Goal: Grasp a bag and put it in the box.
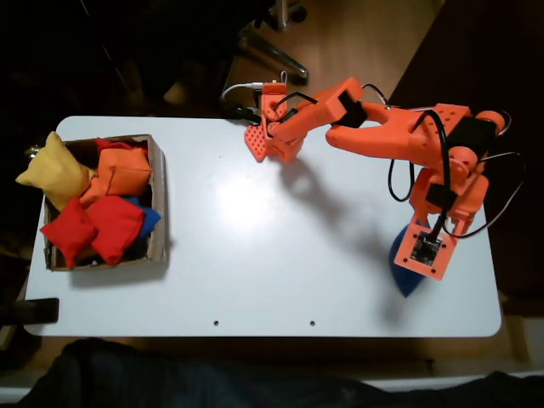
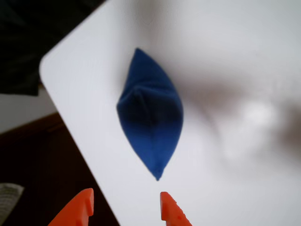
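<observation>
While hand [image 2: 126, 207] gapes empty | bag [image 2: 150, 127] near table edge [image 2: 70, 113]

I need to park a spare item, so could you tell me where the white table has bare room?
The white table is bare between the brown cardboard box and the orange arm's base. The box is crowded with red, orange and yellow beanbags; the royal-blue leaf-shaped beanbag lies under the gripper.

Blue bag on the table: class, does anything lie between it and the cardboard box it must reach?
The blue bag lies near the table's right end in the fixed view, partly hidden under the arm's gripper. The box sits at the left end. The tabletop between them is bare, but beanbags already crowd the box.
</observation>
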Controlling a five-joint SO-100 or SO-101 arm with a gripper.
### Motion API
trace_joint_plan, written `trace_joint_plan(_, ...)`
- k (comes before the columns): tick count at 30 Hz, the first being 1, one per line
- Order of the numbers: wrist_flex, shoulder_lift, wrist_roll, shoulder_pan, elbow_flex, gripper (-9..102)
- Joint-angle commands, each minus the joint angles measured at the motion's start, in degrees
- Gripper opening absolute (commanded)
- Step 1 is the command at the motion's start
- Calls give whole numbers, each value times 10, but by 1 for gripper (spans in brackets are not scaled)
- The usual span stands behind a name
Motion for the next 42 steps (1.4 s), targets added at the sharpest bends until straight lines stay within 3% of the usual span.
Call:
trace_joint_plan(1, 10, -1, -8, -6, -23, 29)
trace_joint_plan(12, 10, -41, -48, -1, -23, 40)
trace_joint_plan(33, 11, -91, -115, -4, -41, 40)
trace_joint_plan(42, 11, -121, -119, -4, -39, 54)
